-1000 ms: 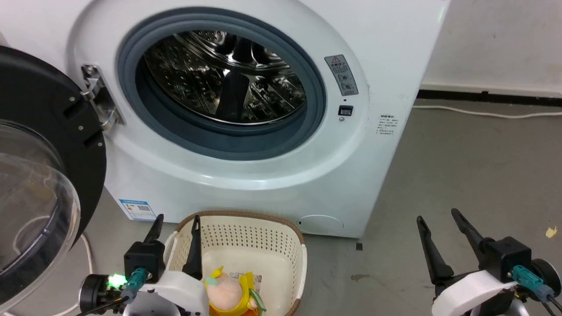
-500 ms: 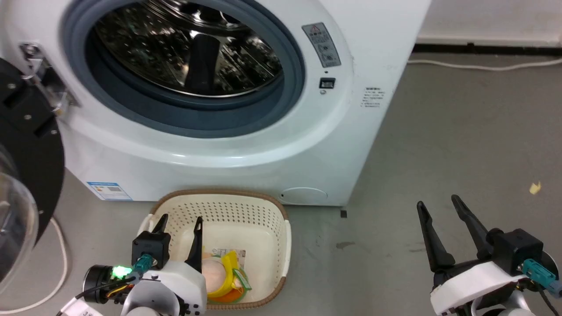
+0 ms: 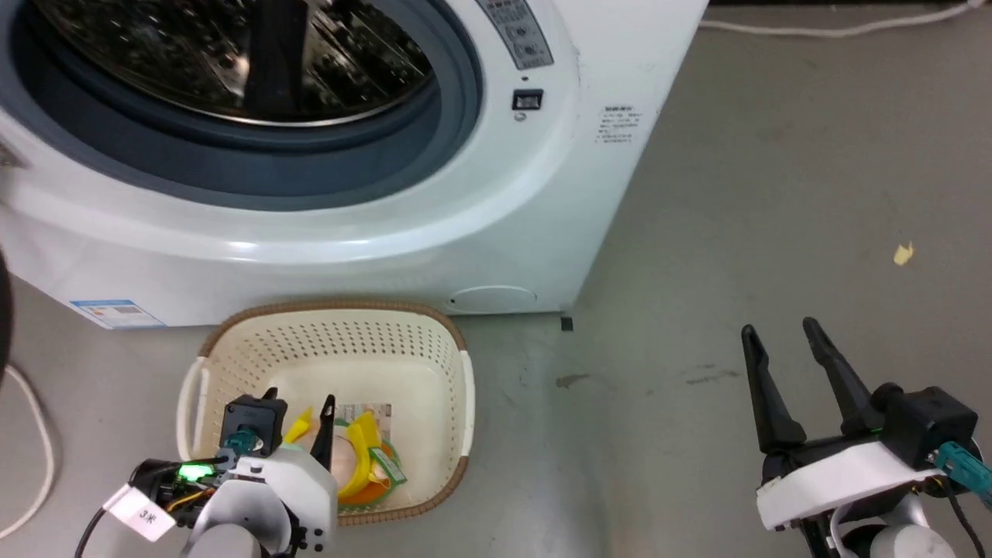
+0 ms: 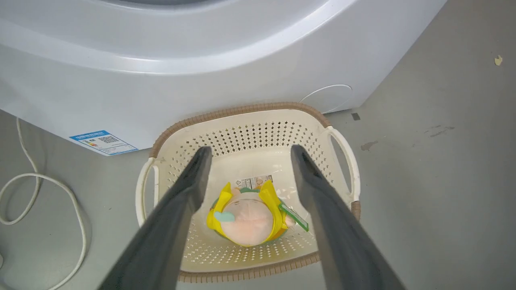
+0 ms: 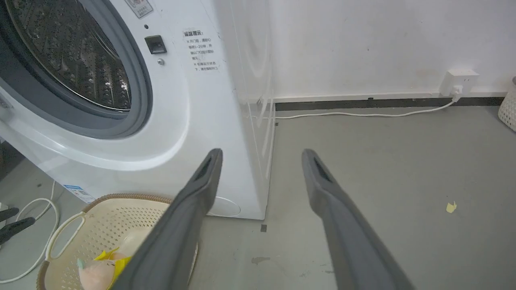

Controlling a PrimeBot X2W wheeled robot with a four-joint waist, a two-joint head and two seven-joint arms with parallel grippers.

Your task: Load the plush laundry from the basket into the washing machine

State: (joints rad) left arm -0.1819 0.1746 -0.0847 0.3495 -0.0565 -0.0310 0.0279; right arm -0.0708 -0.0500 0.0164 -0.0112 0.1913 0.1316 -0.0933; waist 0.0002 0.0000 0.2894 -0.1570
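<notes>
A scuffed grey floor point(image 3: 775, 194) meets a plain white wall point(image 5: 363, 40) at a black skirting strip point(image 5: 383, 103), where a thin white cable point(image 5: 342, 114) runs from a white wall socket point(image 5: 459, 78) along the floor's far edge, with a small yellow scrap point(image 3: 902, 253) lying well apart.

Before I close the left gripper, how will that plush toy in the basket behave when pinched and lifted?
The plush laundry looks soft and stuffed, so it will probably squash between the fingers of the open left gripper. It sits small in the basket, so likely light. Its round head may slip; pinch low.
</notes>
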